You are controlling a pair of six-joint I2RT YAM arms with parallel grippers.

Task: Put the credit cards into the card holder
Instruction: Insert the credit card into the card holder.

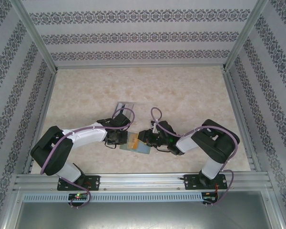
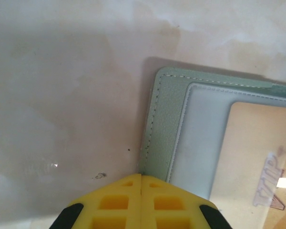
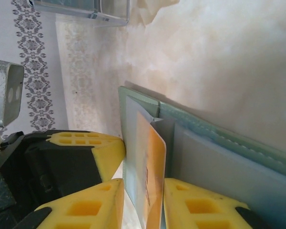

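Left hand sits closest to the lens, bottom centre of the left wrist frame. Its yellow pads are pressed together with nothing between them, and the tip is at the lower-left corner of the card holder. I can't tell if it's bearing down on the edge or just beside it.

The card holder lies open and flat on the bench, with sage-green stitched leather filling the right half of that frame. The orange-yellow card shows behind its clear window pocket, with "VIP" lettering at lower right.

In the right wrist frame, the right hand is at the bottom with fingers spread. The card's edge and a grey-blue pocket flap stand between them. The right finger is at the card face; whether it touches I can't tell. The left finger is just off the flap. One pad of the left hand sits at left-centre, against the holder's edge. The card is partly tucked into the pocket and its upper corner is free.

From the top view, both hands meet at lower centre with the card holder between them. A clear slotted stand sits just above, apart from it.
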